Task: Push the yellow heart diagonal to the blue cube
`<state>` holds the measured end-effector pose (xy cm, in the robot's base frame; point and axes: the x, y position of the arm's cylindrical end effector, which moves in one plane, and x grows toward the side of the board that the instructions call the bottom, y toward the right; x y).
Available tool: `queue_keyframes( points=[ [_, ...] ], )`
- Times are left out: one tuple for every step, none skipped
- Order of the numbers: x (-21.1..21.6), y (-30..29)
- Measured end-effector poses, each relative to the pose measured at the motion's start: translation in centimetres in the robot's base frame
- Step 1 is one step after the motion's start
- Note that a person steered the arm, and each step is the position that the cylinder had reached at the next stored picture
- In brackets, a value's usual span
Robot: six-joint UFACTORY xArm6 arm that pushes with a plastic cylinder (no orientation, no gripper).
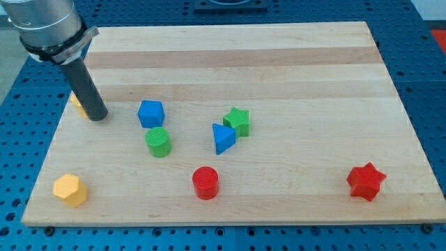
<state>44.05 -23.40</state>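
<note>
My tip [98,116] rests on the counter [279,56] at the view's left, touching a yellow block [78,104] mostly hidden behind the rod, its heart shape not discernible; there are no jaws to judge, only the rod; the blue cube [150,113] sits just to the view's right of my tip; a green cylinder [158,141] lies just below the cube; a yellow hexagonal block [70,190] sits near the bottom-left corner.

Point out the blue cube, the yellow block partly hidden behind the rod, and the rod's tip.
blue cube [150,113], camera view, its front face.
yellow block [76,102], camera view, its visible left edge.
my tip [98,116], camera view, the rod's very end.
</note>
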Motion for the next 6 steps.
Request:
queue_keyframes(
  points=[
    [3.0, -0.7],
    [2.9, -4.8],
    [1.4, -7.1],
    [1.3, -7.1],
    [-0.4, -5.5],
    [-1.8, -1.9]
  ],
)
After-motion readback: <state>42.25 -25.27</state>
